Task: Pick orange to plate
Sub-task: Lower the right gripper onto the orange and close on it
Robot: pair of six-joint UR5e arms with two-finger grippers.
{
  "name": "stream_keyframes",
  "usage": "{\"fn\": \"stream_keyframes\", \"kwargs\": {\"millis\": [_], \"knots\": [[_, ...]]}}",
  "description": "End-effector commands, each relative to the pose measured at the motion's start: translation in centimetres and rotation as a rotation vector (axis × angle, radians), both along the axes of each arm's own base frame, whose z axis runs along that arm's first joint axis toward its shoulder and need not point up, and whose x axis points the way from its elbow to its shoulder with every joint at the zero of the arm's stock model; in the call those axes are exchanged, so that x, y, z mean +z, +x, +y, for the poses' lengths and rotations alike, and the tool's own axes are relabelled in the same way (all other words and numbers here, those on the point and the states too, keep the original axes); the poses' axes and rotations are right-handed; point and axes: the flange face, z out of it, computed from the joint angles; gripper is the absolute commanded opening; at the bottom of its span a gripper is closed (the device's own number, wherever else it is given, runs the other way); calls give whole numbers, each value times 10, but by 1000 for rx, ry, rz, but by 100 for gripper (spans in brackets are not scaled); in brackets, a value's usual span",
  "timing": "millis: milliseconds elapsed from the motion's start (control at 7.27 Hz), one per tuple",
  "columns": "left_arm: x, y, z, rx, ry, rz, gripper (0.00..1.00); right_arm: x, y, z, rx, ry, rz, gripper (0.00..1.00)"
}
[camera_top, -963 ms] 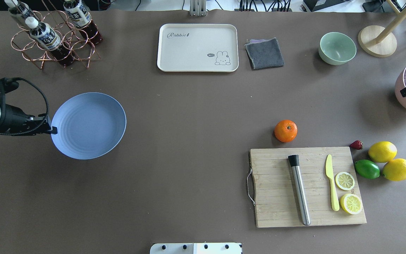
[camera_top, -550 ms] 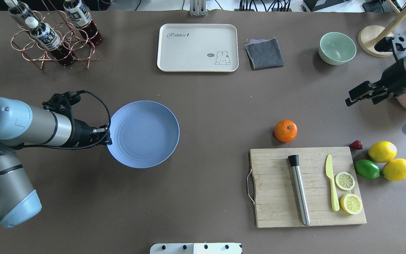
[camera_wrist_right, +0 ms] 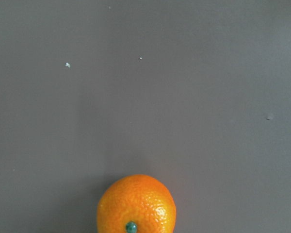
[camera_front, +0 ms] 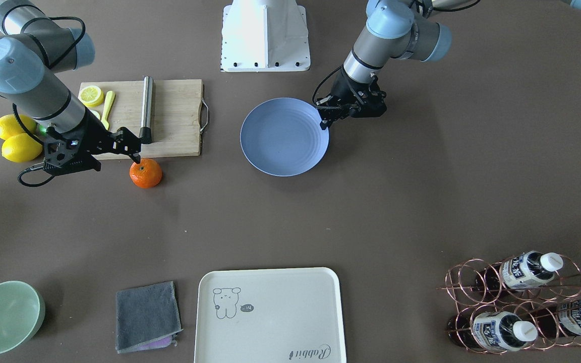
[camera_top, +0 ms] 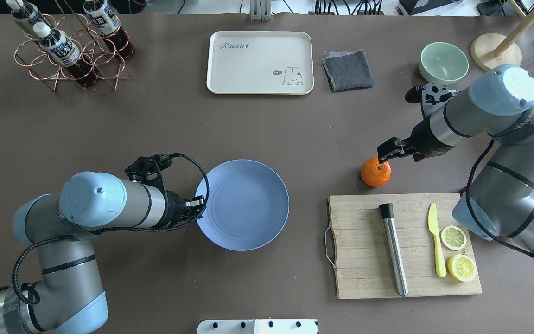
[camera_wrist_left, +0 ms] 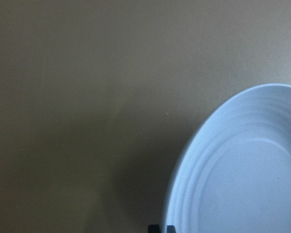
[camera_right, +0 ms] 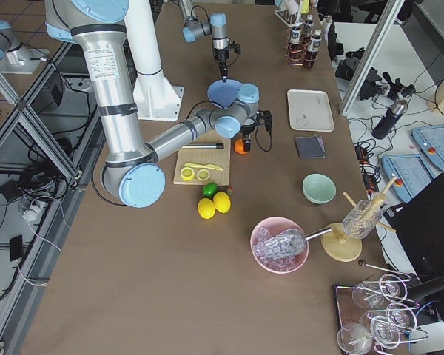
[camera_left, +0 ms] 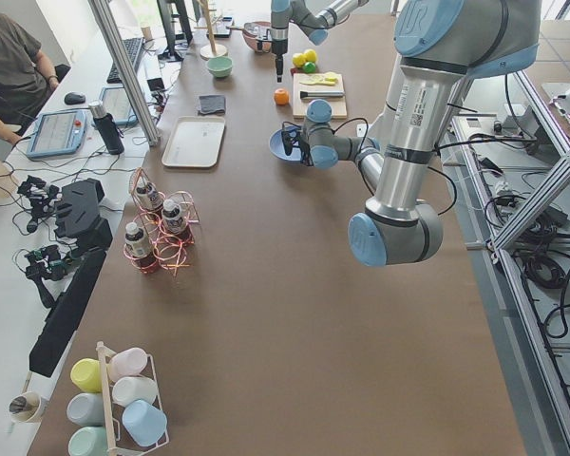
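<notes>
The orange [camera_top: 376, 172] lies on the brown table just beyond the cutting board's far edge, stem dimple up; it also fills the bottom of the right wrist view [camera_wrist_right: 136, 204]. My right gripper [camera_top: 383, 155] hovers open right over the orange's far side, and nothing sits between its fingers [camera_front: 136, 159]. The periwinkle plate [camera_top: 248, 218] is near the table's middle, left of the orange. My left gripper [camera_top: 200, 205] is shut on the plate's left rim [camera_front: 321, 118]. The plate's ringed inside [camera_wrist_left: 242, 184] shows at the lower right of the left wrist view, the rest being brown table.
A wooden cutting board [camera_top: 364, 250] carries a steel muddler [camera_top: 394, 253], a yellow knife [camera_top: 436, 241] and two lemon slices. Lemons [camera_front: 13, 136] sit beside the right arm. A cream tray [camera_top: 260, 62], grey cloth [camera_top: 348, 69], green bowl [camera_top: 443, 62] and bottle rack [camera_top: 70, 46] line the far side.
My left arm has carried the plate rightward toward the table's middle. My right arm came in from the right edge and now hangs over the orange, which has not moved.
</notes>
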Motion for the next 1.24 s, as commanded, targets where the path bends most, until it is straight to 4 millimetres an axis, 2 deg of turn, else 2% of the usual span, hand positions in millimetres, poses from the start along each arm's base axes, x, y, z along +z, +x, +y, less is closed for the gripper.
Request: {"fn": "stream_keyframes", "kwargs": {"millis": [0,275,688,826,963,1101], "knots": [[-8,15,10,4,-9,9,0,3,-28,7,6,4,31,100],[-9,14,10,2,-7,11,0,15,-54,3,10,-5,68,100],[-7,15,10,2,-8,8,0,9,-67,10,11,-23,59,100],[-7,15,9,2,-9,7,0,14,-71,9,8,-30,67,100],[-5,15,9,2,-10,4,23,15,-71,9,7,-30,69,96],[-5,16,9,2,-10,4,47,15,-70,8,11,-32,69,79]]}}
